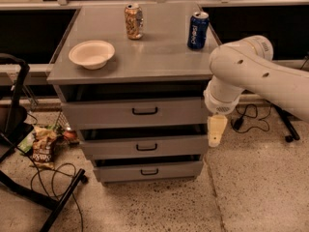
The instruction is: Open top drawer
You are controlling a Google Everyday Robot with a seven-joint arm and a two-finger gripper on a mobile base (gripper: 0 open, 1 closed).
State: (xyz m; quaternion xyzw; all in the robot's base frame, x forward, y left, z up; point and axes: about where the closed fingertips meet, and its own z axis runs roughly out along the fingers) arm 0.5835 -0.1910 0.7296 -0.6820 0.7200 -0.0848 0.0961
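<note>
The gripper hangs pointing down below the counter's front right corner, beside the drawer fronts' right ends (open or closed, I cannot tell). A white bowl sits near the front left corner, an orange can upright near the middle of the top, and a blue can upright near the right edge. The top drawer lies under the front edge, its inside hidden.

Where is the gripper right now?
The gripper hangs at the front right corner of the cabinet, beside the lower right end of the top drawer, well right of its black handle.
</note>
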